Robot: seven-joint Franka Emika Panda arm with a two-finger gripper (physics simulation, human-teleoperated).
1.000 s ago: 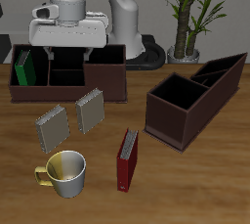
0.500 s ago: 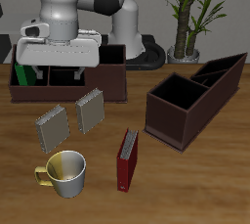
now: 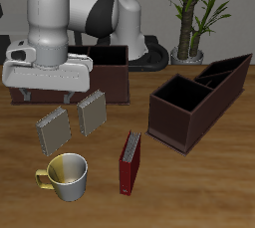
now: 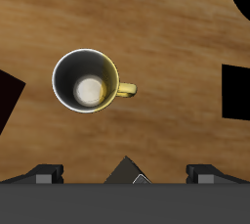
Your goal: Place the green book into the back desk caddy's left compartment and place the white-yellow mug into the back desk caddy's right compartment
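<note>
The wooden bench (image 3: 199, 187) carries everything. The arm's white body hangs over its back part, at about ten o'clock from the bench's centre, and hides most of the back desk caddy (image 3: 112, 78); only the caddy's right compartment (image 3: 108, 61) end shows past it, so the left compartment and the green book cannot be seen. At three o'clock sits the sloping-rimmed caddy (image 3: 194, 98), well apart. Just in front of the arm, two grey spiral notebooks (image 3: 72, 120) stand tilted side by side. At six o'clock the red book (image 3: 130, 162) stands near the front edge.

The white-yellow mug (image 3: 65, 175) stands upright on the bench at about seven o'clock, nearer the front edge than the notebooks, handle pointing away from the red book. In the wrist view the mug (image 4: 89, 79) shows from straight above, its dark inside open, untouched.

The tool (image 3: 44, 95) hovers above the bench, holding nothing; its fingers (image 4: 44, 173) stand wide apart.
</note>
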